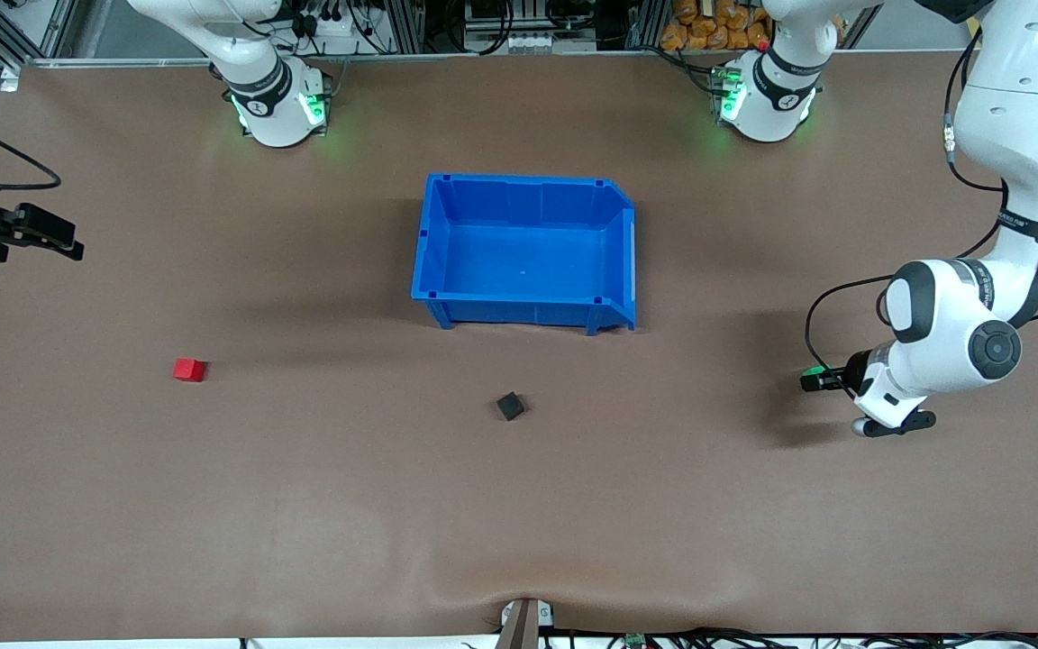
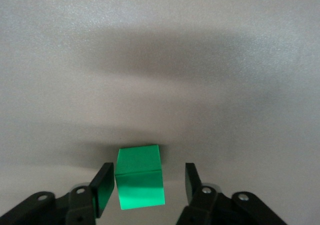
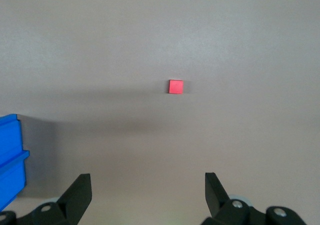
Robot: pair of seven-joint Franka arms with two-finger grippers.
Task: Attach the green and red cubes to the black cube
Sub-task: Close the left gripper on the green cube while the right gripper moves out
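Note:
The green cube point(image 2: 139, 177) sits between the fingers of my left gripper point(image 2: 147, 170), which is open; one finger point(image 2: 102, 187) is against the cube and the other stands off it. In the front view this gripper point(image 1: 818, 379) is low over the table at the left arm's end, with a bit of the green cube point(image 1: 813, 370) showing. The red cube point(image 1: 188, 370) lies on the table toward the right arm's end and also shows in the right wrist view point(image 3: 175, 87). The black cube point(image 1: 510, 406) lies nearer the front camera than the bin. My right gripper point(image 1: 64, 243) point(image 3: 147, 185) is open and empty, up over the right arm's end.
A big blue bin point(image 1: 519, 181) stands empty mid-table, farther from the front camera than the black cube; its corner shows in the right wrist view point(image 3: 10, 155). The brown table mat point(image 1: 303, 505) is bare around the cubes.

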